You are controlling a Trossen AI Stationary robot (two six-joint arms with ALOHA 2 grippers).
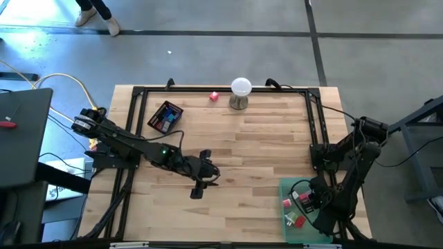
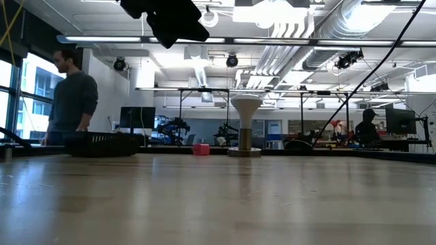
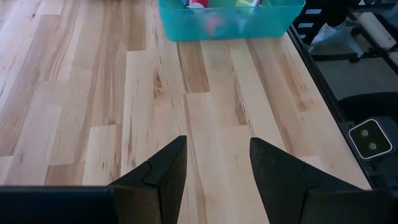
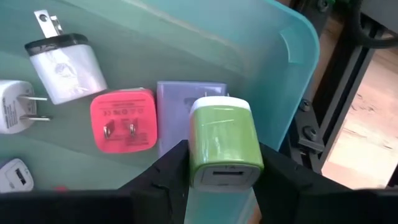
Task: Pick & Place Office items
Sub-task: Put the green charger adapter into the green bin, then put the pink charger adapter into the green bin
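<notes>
Between the right claw [image 4: 219, 163] fingers, clamped by its flat sides: green USB charger [image 4: 222, 148], light, rigid, slick plastic; left claw [image 3: 217, 163] apart, empty.

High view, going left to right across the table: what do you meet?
Black tray → left tool → red block → white ball on stand → teal bin, the right arm over it.

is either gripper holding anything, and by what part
The right gripper grips a green USB charger by its two sides, over the teal bin. The left gripper is empty.
</notes>
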